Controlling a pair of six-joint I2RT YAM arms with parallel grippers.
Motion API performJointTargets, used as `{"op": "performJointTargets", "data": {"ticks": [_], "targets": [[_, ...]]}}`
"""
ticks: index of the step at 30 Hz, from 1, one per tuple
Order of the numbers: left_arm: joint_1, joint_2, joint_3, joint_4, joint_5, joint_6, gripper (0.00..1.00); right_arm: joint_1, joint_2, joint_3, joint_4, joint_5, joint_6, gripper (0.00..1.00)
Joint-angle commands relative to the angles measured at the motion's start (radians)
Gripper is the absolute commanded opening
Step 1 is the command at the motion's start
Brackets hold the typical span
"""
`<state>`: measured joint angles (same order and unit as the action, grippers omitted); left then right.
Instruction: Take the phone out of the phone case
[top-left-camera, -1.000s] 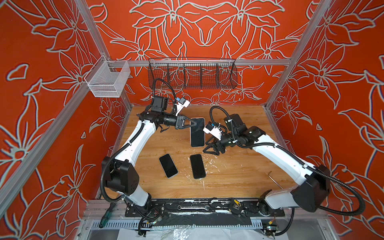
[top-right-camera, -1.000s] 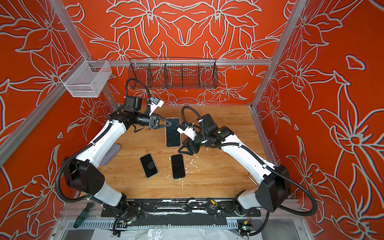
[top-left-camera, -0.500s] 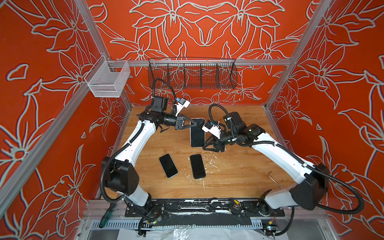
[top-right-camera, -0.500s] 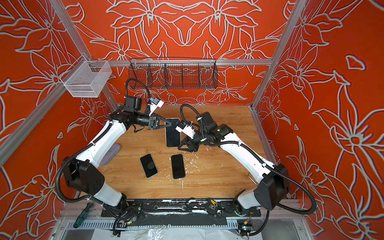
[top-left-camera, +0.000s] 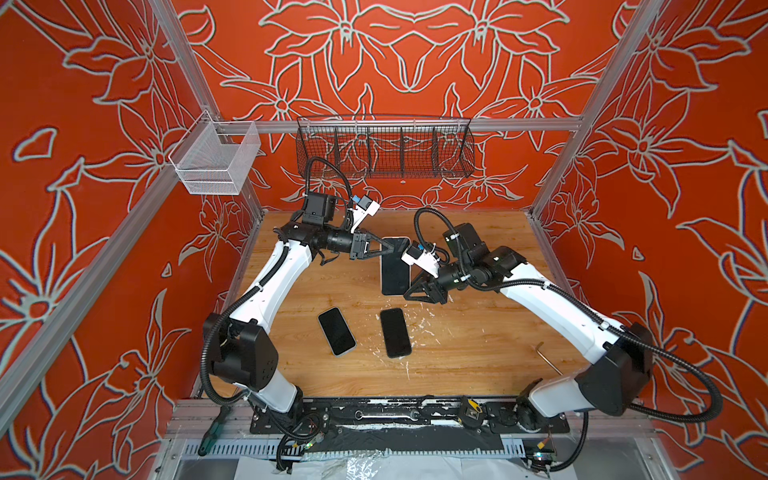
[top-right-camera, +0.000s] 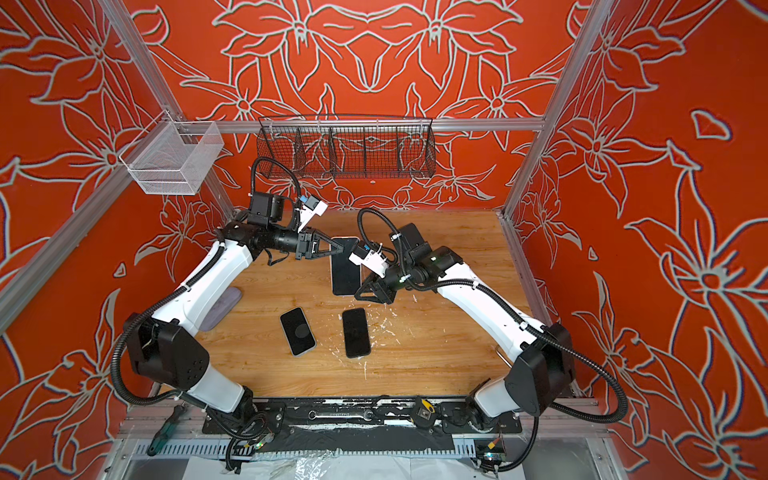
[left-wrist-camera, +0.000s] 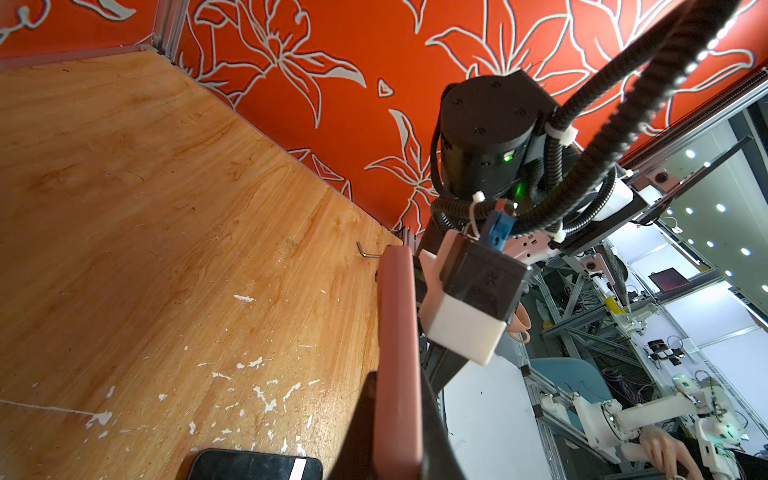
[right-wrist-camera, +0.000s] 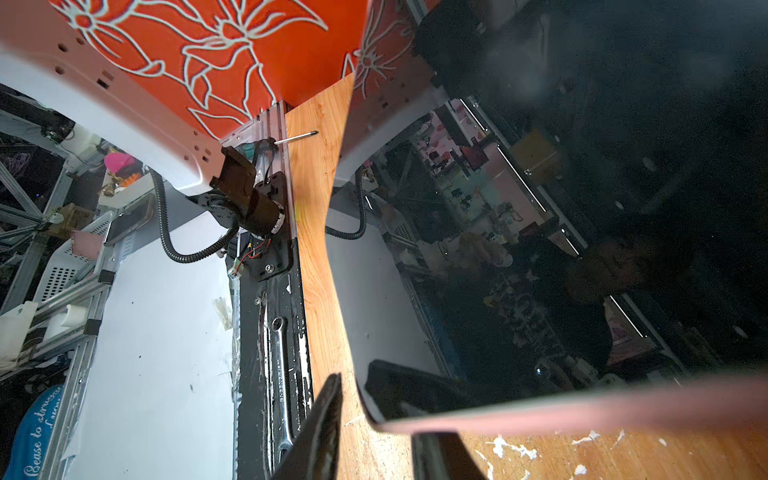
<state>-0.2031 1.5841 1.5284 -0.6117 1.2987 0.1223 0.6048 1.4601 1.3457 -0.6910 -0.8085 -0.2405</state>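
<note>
In both top views the phone (top-left-camera: 395, 270) hung at centre frame, raised above the table (top-left-camera: 478, 353), with the left gripper (top-left-camera: 388, 250) on its upper end and the right gripper (top-left-camera: 415, 291) at its lower right corner. We judged that the right should pinch only the case lip and peel it off while the left braced.

In the left wrist view, the pink phone case (left-wrist-camera: 397, 324) ran up from bottom centre, clenched between the left fingers.

In the right wrist view, the jaws stood apart astride the case corner at bottom centre. One finger (right-wrist-camera: 328, 415) was clear of it, so nothing was gripped yet.
</note>
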Motion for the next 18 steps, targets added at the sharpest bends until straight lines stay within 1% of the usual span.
{"op": "performJointTargets", "data": {"ticks": [1,4,6,9,18], "targets": [[-0.004,-0.021,-0.001,0.021,0.047,0.011,0.0,0.012,0.0,0.029,-0.019,-0.06,-0.034,0.24],[-0.004,-0.015,0.005,0.023,0.051,0.011,0.0,0.017,-0.004,0.023,-0.018,-0.072,-0.029,0.18],[-0.004,-0.008,0.012,0.023,0.053,0.01,0.0,0.018,-0.01,0.013,-0.003,-0.113,-0.014,0.15],[-0.007,0.005,0.023,0.028,0.065,0.004,0.0,0.022,-0.019,-0.004,0.044,-0.161,0.021,0.14],[-0.048,0.055,0.028,0.091,0.079,-0.051,0.0,0.074,-0.064,0.008,0.102,-0.159,0.058,0.12]]}}
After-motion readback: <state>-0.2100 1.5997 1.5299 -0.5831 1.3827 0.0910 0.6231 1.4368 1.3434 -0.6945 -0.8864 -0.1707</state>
